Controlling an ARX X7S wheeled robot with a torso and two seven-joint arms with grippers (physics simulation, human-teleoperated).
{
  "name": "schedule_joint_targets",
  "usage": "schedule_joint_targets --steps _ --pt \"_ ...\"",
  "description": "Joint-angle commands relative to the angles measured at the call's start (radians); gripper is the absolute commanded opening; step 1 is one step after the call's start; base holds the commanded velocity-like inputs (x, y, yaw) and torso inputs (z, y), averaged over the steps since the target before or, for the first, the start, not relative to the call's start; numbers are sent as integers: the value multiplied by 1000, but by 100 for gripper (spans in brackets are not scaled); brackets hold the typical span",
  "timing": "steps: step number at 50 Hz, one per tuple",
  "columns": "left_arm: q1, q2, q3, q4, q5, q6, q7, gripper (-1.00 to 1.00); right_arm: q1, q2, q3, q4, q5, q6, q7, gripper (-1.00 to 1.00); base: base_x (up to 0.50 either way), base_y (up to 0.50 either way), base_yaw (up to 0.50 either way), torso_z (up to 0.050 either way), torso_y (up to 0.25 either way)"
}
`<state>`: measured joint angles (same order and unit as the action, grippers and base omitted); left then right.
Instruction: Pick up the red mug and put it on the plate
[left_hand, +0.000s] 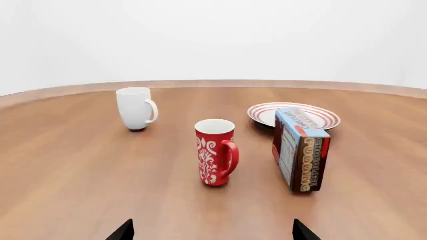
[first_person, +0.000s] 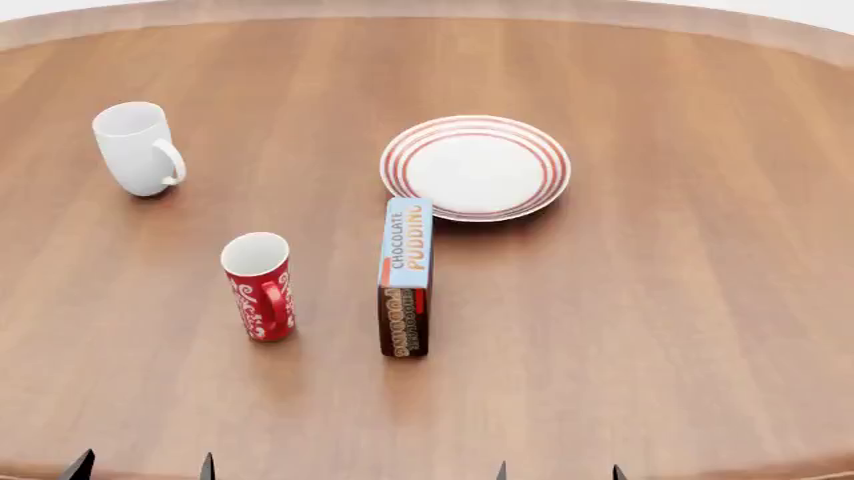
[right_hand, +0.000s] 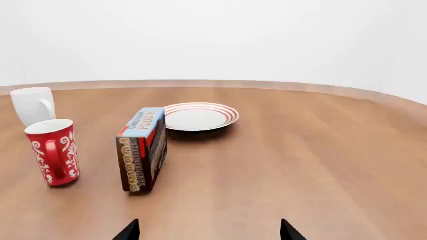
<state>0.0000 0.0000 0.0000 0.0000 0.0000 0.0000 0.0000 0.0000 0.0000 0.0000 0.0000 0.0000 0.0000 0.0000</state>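
The red mug (first_person: 259, 286) stands upright toward the near left part of the table (first_person: 694, 330), untouched, its handle turned toward the near edge and a little toward the chocolate pudding box (first_person: 406, 278) beside it. The left gripper (left_hand: 212, 231) waits back at the near edge with its jaws apart; the right gripper (right_hand: 208, 230) is likewise spread and empty. The step in hand looks to be the reach, and the left arm seems the natural one, since the mug sits squarely ahead of it. A good grasp would likely close across the body below the rim, clear of the handle, and lift straight up before carrying. The box stands on its long edge between mug and plate (first_person: 475, 167), so the carry should pass over it. The plate lies farther in, near the table's middle, bare. Counted: two mugs, one red and one white mug (first_person: 138, 148) toward the far left; one plate; one box.
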Motion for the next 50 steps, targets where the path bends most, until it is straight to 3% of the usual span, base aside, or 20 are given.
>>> schedule_joint_targets --steps 1,21,50 --pt "0 -17 19 0 -15 -1 -16 100 -2 15 -25 -3 -2 3 32 100 0 0 0 0 0" --pt "-3 -65 78 -11 -41 33 -75 100 4 65 -83 6 45 -4 78 100 0 0 0 0 0" --pt "-27 -100 128 -155 -28 403 -110 100 6 100 -122 4 93 -10 104 100 0 0 0 0 0"
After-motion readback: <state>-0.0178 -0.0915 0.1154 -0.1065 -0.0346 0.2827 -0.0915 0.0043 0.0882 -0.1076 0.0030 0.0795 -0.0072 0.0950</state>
